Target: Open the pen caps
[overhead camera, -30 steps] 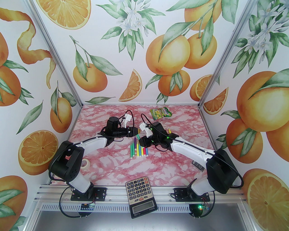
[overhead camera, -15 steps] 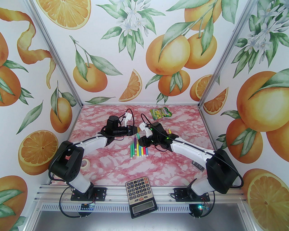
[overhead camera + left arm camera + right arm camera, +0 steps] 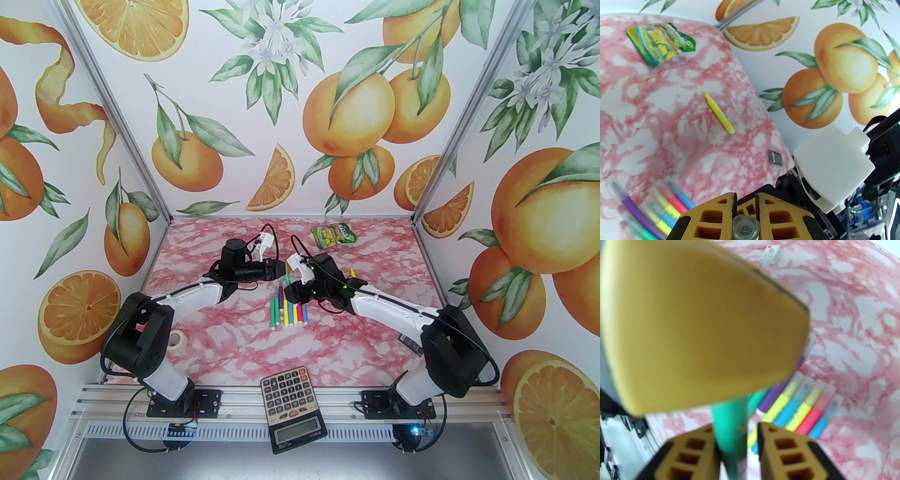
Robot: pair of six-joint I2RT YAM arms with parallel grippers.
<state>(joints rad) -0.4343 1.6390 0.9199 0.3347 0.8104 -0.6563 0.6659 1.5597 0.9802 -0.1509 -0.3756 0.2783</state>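
Centrally, left pincer [image 3: 282, 268], right pincer [image 3: 287, 290] on 1 green pen [image 3: 730, 427]; walls [image 3: 300, 197] well away

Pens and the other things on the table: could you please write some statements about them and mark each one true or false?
1. One yellow pen lies alone, apart from the row of pens. True.
2. The calculator lies at the far edge of the table. False: it lies at the near edge.
3. A green pen sits between the fingers of the right gripper. True.
4. The left gripper is wide open. False: it is shut on a clear pen cap.
5. The roll of tape lies on the right side. False: it lies on the left side.
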